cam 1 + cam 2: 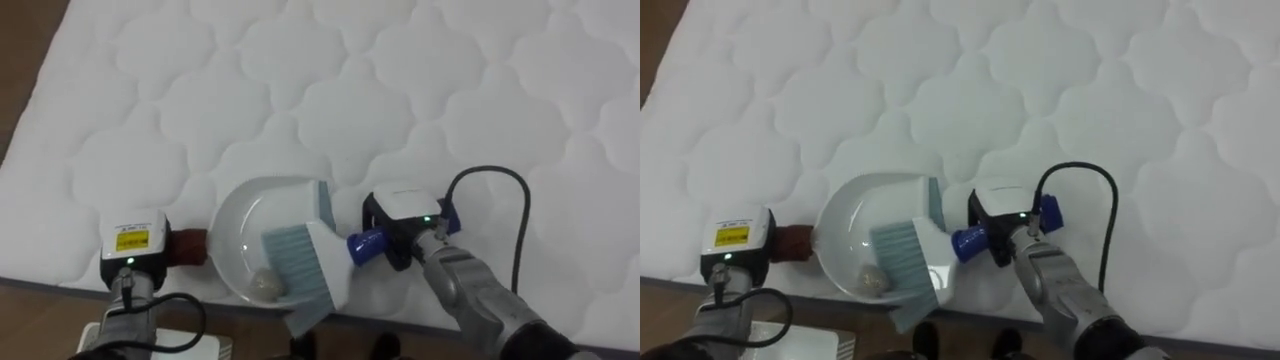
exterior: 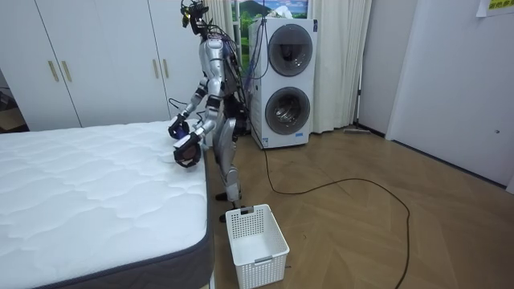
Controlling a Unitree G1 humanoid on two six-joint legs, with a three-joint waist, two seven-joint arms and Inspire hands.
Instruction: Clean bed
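White quilted mattress (image 1: 400, 80); wood floor (image 2: 361, 233), basket (image 2: 262, 255) beside.

You are looking at a white quilted mattress (image 1: 400, 80) with puffy, cloud-shaped stitching. A round white plastic dustpan (image 1: 240, 228) is at its near edge, with a small grey lump (image 1: 266, 285) inside. On the brown wooden floor (image 2: 361, 241), a white plastic basket with holes (image 2: 255, 245) stands just beside the bed's corner.

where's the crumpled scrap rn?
Left eye view, lower centre: the scrap lies in the white dustpan, just left of the brush, at the mattress edge.
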